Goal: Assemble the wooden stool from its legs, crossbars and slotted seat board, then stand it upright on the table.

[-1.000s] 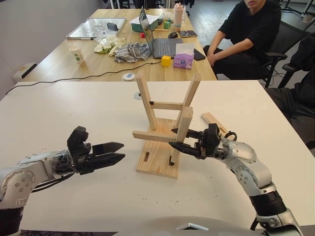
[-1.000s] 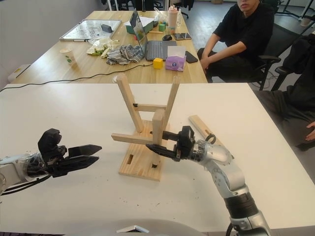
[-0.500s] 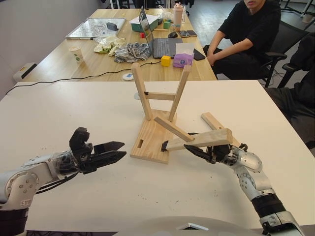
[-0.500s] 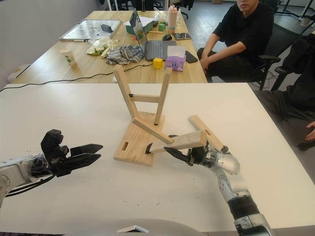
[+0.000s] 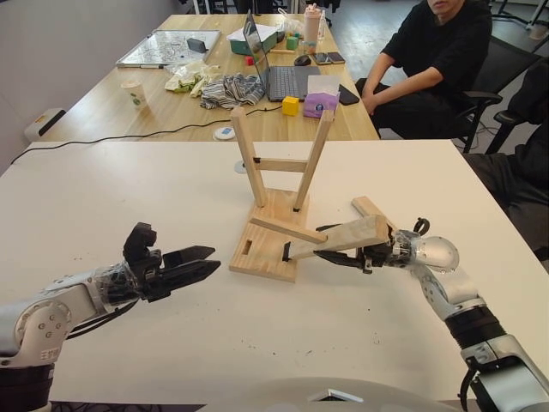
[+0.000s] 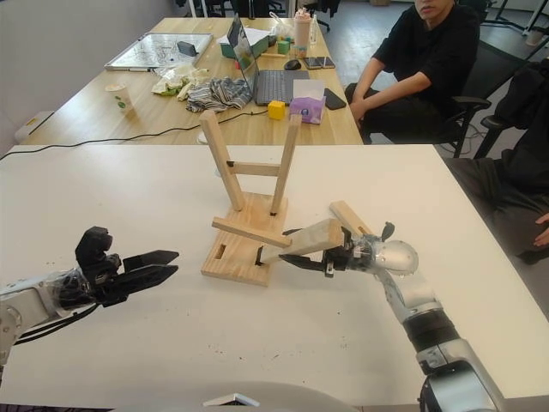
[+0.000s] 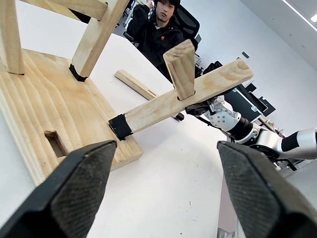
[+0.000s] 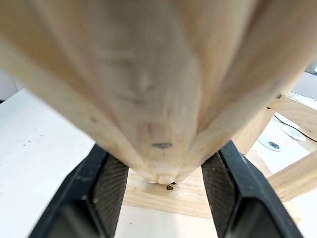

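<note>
The slotted seat board point(image 5: 260, 250) lies flat on the white table point(image 5: 129, 197). Two legs joined by a crossbar point(image 5: 280, 165) stand upright in its far end. My right gripper point(image 5: 341, 254) is shut on a third leg point(image 5: 352, 236), which lies nearly level, its dark-tipped end at the board's near right edge. A second crossbar point(image 5: 286, 230) sticks out from that leg over the board. In the right wrist view this leg point(image 8: 148, 89) sits between the fingers point(image 8: 110, 184). My left gripper point(image 5: 190, 265) hovers open to the left of the board, its fingers point(image 7: 74, 193) spread wide.
A loose wooden piece point(image 5: 371, 209) lies on the table behind my right gripper. One empty slot shows in the board's near half. A second table with a laptop point(image 5: 273, 69) and clutter stands beyond the far edge.
The leg with its crossbar stood upright on the board a second ago; it has tipped over to the right in my right gripper. The board slid slightly away. The left gripper hardly moved.
</note>
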